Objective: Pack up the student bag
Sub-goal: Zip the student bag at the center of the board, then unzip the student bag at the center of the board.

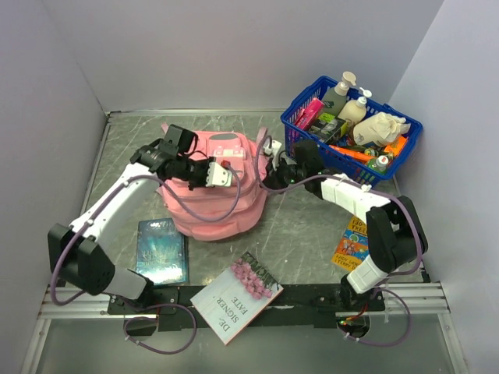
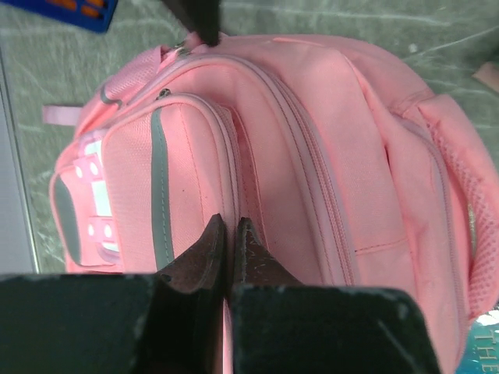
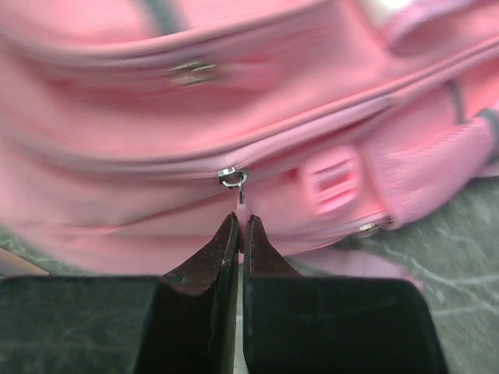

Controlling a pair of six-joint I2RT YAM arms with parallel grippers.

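- The student bag [image 1: 212, 204] lies at the middle of the grey marbled surface [image 1: 304, 227], front pockets up and its grey top patch toward the far wall.
- The left end effector [image 1: 228, 176] reaches over the bag from the left. In the left wrist view its fingers [image 2: 212, 248] are pressed together, tips against the seam between the front pocket and the main body of the bag [image 2: 327, 156]. Whether any fabric is caught between them cannot be told.
- The right end effector [image 1: 270, 178] meets the bag's right side.
- In the right wrist view its tips [image 3: 238, 226] are closed, pinching the tab that hangs from a silver zipper pull [image 3: 232, 178] on the bag's long zip line. That view is blurred.
- A blue basket [image 1: 298, 128] full of bottles and small packs stands at the far right, just beside the bag.
- A dark blue book [image 1: 162, 251] lies near the left arm.
- A white book [image 1: 236, 300] lies at the near edge between the arm bases.
- A colourful book [image 1: 352, 243] lies by the right arm.
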